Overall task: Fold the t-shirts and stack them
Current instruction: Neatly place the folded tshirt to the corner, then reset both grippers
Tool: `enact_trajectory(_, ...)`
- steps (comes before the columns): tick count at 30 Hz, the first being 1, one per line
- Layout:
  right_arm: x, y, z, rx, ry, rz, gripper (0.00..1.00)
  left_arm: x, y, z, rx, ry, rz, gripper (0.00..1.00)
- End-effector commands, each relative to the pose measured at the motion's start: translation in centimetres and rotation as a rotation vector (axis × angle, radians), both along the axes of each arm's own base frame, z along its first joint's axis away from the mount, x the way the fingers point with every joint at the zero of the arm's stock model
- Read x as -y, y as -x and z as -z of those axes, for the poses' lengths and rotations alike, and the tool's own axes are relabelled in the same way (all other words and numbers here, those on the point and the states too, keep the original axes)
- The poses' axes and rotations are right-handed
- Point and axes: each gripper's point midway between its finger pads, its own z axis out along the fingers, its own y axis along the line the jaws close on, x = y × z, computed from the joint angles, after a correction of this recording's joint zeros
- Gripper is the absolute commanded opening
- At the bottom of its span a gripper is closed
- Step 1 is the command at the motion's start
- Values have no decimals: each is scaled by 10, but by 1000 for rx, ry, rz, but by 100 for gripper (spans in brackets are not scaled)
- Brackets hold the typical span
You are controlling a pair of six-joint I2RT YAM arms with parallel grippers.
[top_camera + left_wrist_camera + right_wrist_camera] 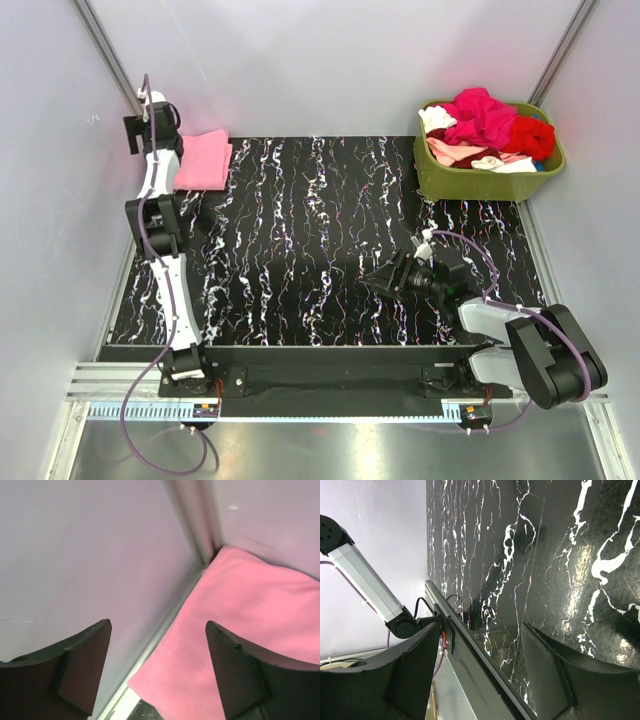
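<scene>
The left jaws stand wide apart and nothing is between them. They hang over the folded pink t-shirt (pixel 250 630), and the cloth lies flat underneath and touches neither finger. So I judge that this shirt is not held but put down, and that jaws so wide belong to a letting go, not to a grasp.

The shirt lies in the far left corner of the bench (pixel 300 250), and its edges are close along the wall (pixel 75 555) and the corner post (pixel 197 525). I think this corner serves as the place for the stack. It is away from the middle, where a shirt must be spread to be folded, and the two walls give a straight line to lay the next one against. Only one folded piece can be seen there. I cannot tell whether another lies under it.

The right jaws are wide too and hold nothing. They hang low over the dark marbled bench on the near right side, turned toward the middle, and no cloth is near them. It looks like a waiting pose, ready either to help with a fold or to fetch.

The other t-shirts (pixel 485 125) are a crumpled heap of magenta, red, pale pink and white in the olive-green tub (pixel 440 180) at the far right corner, well apart from the folded one. The tub stands on the right arm's side, so in my judgement the next shirt is for that arm to take. Most of the task is not yet done — one shirt is folded and a full tub waits.
</scene>
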Motion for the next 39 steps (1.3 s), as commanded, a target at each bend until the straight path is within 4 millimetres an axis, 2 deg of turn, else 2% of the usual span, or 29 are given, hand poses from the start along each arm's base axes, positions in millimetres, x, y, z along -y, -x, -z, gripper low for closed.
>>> enact_trajectory(1,-1,-7,-11,49,-27,-8,73,-28,9,-36,114,-50,-128,94)
enact_trajectory(2,-2,-7,-11,48,-27,-7,73,-31,12,-39,119,-51,-141,99)
enact_trajectory(4,-2,-7,-11,49,-27,-8,73,-29,15,-56,151,-41,-155,99)
enact_trajectory(5,-1,-8,-11,49,-26,-5,73,-24,17,-54,147,-30,-152,99)
enact_trajectory(6,-1,-8,-11,48,-26,-5,73,-14,19,-74,180,-25,-139,99)
enact_trajectory(7,-1,-8,-10,46,-24,-7,73,-6,21,-83,203,-16,-135,99)
enact_trajectory(9,-1,-8,-10,46,-24,-5,73,21,31,-104,241,-1,-108,99)
enact_trajectory(11,-1,-9,-11,50,-20,-1,73,46,40,-109,254,63,-87,99)
enact_trajectory(12,0,-8,-10,44,-15,-2,73,70,50,-128,274,105,-36,99)
enact_trajectory(13,0,-9,-10,42,-12,2,74,85,56,-133,302,172,-23,99)
enact_trajectory(14,0,-10,-11,53,-7,5,75,114,71,-156,311,244,49,99)
enact_trajectory(15,1,-9,-9,40,1,6,75,133,81,-151,282,307,99,99)
enact_trajectory(16,2,-10,-8,36,9,16,77,151,91,-157,302,400,128,99)
enact_trajectory(17,2,-12,-10,43,16,18,77,169,106,-154,269,466,164,99)
enact_trajectory(18,3,-11,-6,26,26,20,77,199,131,-164,261,542,248,99)
enact_trajectory(19,3,-14,-8,29,32,26,79,239,157,-194,303,644,362,99)
enact_trajectory(20,4,-14,-5,17,40,27,80,240,172,-192,298,661,352,99)
enact_trajectory(21,4,-14,-4,7,45,28,80,277,189,-196,275,769,458,99)
enact_trajectory(22,4,-14,0,-6,51,27,81,295,207,-180,225,820,500,99)
enact_trajectory(23,3,-15,-1,-8,51,24,82,311,235,-203,255,862,581,99)
enact_trajectory(24,4,-16,0,-16,55,28,82,341,256,-206,219,926,666,99)
enact_trajectory(25,4,-16,2,-25,60,31,82,353,273,-202,194,985,675,99)
enact_trajectory(26,4,-18,2,-26,65,35,82,360,300,-210,180,1027,692,99)
enact_trajectory(27,5,-17,4,-36,73,42,83,382,321,-214,142,1089,756,99)
enact_trajectory(28,6,-19,4,-37,78,48,83,391,336,-221,136,1142,779,99)
enact_trajectory(29,7,-19,6,-50,87,56,83,405,364,-233,127,1194,834,99)
enact_trajectory(32,10,-23,8,-63,107,77,83,416,410,-262,189,1252,925,99)
enact_trajectory(35,12,-25,11,-84,128,103,83,414,437,-293,252,1329,964,99)
enact_trajectory(39,12,-26,16,-111,152,108,83,413,455,-333,314,1351,1045,99)
